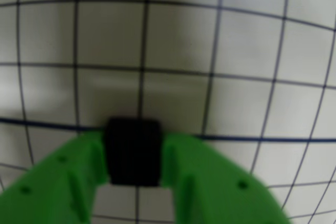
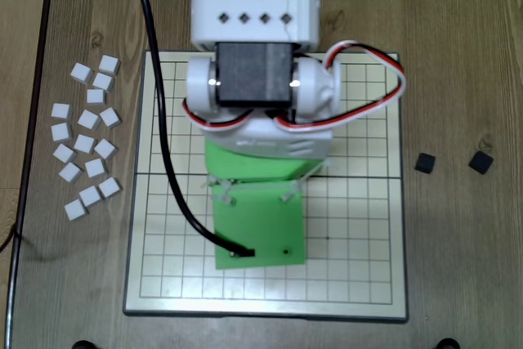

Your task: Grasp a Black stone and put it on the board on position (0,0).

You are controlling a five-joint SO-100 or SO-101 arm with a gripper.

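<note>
Your gripper (image 1: 134, 153) is clamped on the black stone (image 1: 133, 151): in the wrist view the two green fingers (image 1: 79, 174) press its left and right faces, with the stone low over the board (image 1: 247, 40) and sitting right at a crossing on the darker middle seam (image 1: 262, 139). I can't tell whether the stone already touches the board or hangs just above it. In the overhead view the arm (image 2: 253, 79) and its green wrist plate (image 2: 260, 222) cover the middle of the board (image 2: 359, 284), so the stone and the centre dot are both hidden there. You can't confirm the crossing from that view. Risks, as I judge them: the wrist picture is blurred, and no dot shows beside the stone, so you could be one line off and not see it. Open while the stone is still in the air and it may bounce or tip off the crossing. Open unevenly and one finger can drag it sideways. The black cable (image 2: 167, 161) crosses the board's left half; watch it on retreat. Two spare black stones (image 2: 424, 163) lie on the table off the board's right edge, white stones (image 2: 86, 143) off its left edge, all well apart from the arm.
</note>
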